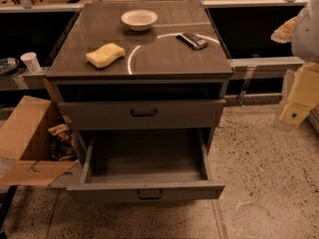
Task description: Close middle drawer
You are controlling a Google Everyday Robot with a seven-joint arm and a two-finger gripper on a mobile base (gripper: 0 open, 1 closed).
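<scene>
The grey metal cabinet stands in the middle of the camera view. The middle drawer is pulled far out towards me. Its low flat front has a small dark centre handle, and its inside is empty. Above it, the taller-fronted top drawer stands slightly out, with a dark gap under the countertop. The lowest drawer is hidden beneath the open one. My gripper is at the right edge, level with the countertop, well right of the cabinet and partly cut off.
On the countertop lie a yellow sponge, a white bowl and a dark flat packet. An open cardboard box with wrappers sits left of the drawers. A white cup stands on the left ledge. My gripper's pale yellow fingers hang at right.
</scene>
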